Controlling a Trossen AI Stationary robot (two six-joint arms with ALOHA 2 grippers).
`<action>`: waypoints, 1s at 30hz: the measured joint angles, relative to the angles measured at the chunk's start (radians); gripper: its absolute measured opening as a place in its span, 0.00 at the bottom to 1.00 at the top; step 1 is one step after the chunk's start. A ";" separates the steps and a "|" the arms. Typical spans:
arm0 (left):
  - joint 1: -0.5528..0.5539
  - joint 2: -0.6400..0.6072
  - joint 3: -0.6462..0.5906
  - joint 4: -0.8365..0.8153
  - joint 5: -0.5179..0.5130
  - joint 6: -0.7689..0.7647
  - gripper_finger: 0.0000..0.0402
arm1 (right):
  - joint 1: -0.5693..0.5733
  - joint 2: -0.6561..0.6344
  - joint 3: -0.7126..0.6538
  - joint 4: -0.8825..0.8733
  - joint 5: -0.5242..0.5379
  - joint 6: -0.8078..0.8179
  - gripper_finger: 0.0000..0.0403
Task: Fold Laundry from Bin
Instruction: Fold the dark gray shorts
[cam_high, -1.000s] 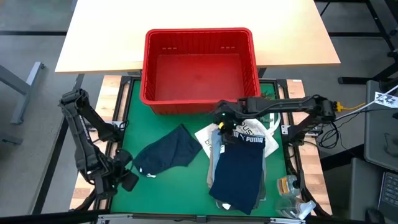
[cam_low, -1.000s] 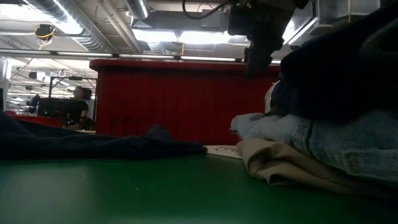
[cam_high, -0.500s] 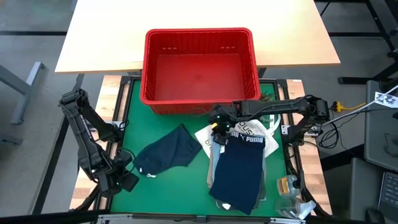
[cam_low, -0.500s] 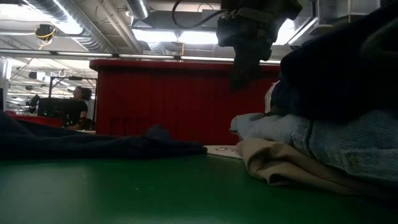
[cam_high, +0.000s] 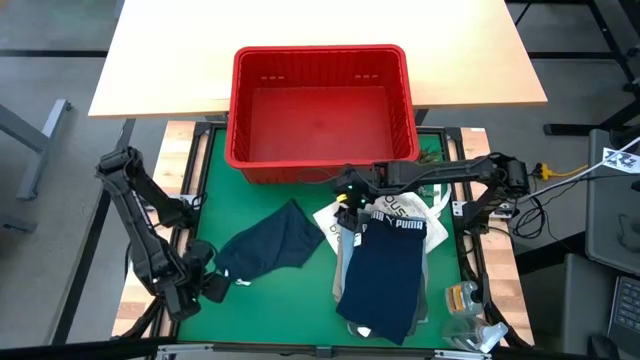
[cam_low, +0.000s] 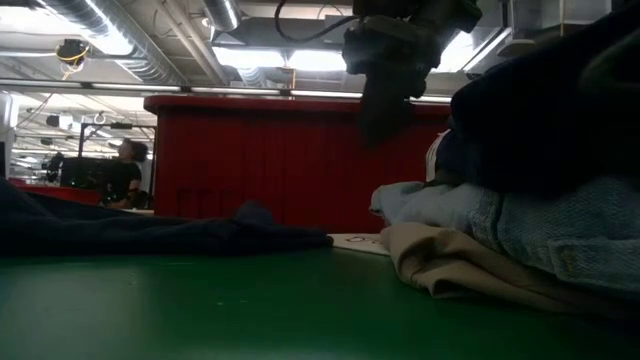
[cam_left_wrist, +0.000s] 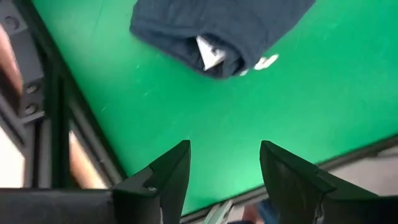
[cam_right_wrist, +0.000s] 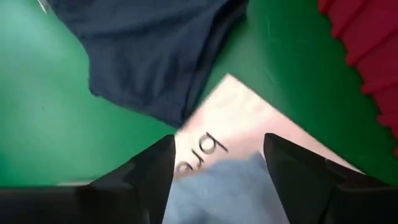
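Note:
The red bin (cam_high: 320, 110) stands at the mat's far edge, its floor bare. A dark garment (cam_high: 270, 245) lies spread flat on the green mat left of centre. On the right, navy shorts with a white-lettered waistband (cam_high: 385, 275) top a stack with a light blue shirt (cam_low: 520, 225) and a beige garment (cam_low: 470, 270) under them. My right gripper (cam_high: 347, 205) hangs open above the stack's far left corner, over the light blue cloth (cam_right_wrist: 224, 193) and the white printed tote (cam_right_wrist: 217, 118). My left gripper (cam_high: 215, 287) is open above bare mat (cam_left_wrist: 224, 124), near the dark garment's (cam_left_wrist: 217, 31) near left end.
The white tote (cam_high: 390, 208) sticks out from under the stack toward the bin. Small clutter (cam_high: 465, 300) sits at the table's near right corner. A pale wooden table (cam_high: 320, 30) lies beyond the bin. A person (cam_low: 125, 170) stands far off in the room.
My right gripper has shifted a little toward the table's left and slightly down, rolling somewhat, from over the shorts' waistband to the stack's far left corner. The garments lie as before.

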 joint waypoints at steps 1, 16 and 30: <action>0.004 0.010 0.000 0.001 -0.005 -0.001 0.46 | 0.000 0.004 0.001 0.016 -0.001 0.001 0.62; 0.013 0.193 -0.001 0.011 0.005 -0.019 0.46 | 0.000 0.034 0.000 0.056 -0.050 0.002 0.62; 0.053 0.091 -0.135 0.055 -0.004 0.002 0.46 | 0.000 0.048 0.001 0.070 -0.098 0.002 0.62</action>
